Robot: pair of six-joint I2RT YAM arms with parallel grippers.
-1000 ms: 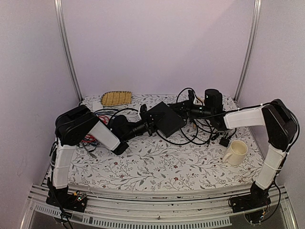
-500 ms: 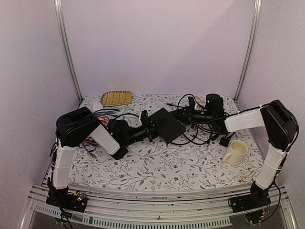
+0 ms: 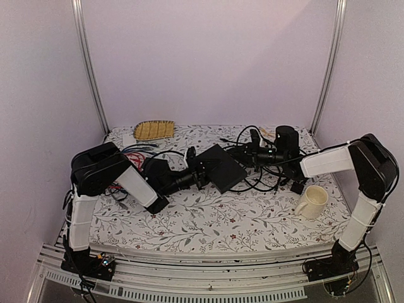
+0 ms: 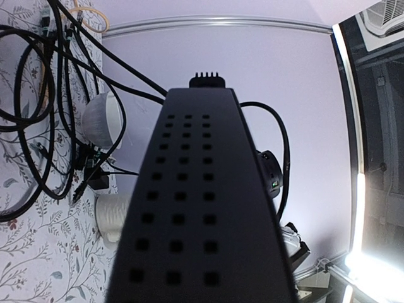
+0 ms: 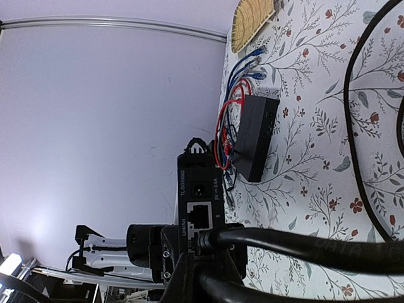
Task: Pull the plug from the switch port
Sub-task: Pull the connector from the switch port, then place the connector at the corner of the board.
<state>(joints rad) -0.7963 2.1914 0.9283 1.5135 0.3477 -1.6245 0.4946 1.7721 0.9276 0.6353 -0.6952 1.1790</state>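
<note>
Left hand grips the switch, right hand pinched on the seated plug; you pull straight out next.

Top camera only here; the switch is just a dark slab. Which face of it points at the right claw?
Observer: Right wrist view shows the switch end-on, socket face toward the right claw, one network socket empty.
Operator: And the cable?
Observer: A thick black cable meets that face just below that socket; whether it is still plugged in, I cannot tell.
Operator: Left side?
Observer: Left wrist view: the left claw holds the switch lengthwise, rows of square holes filling the frame.
</note>
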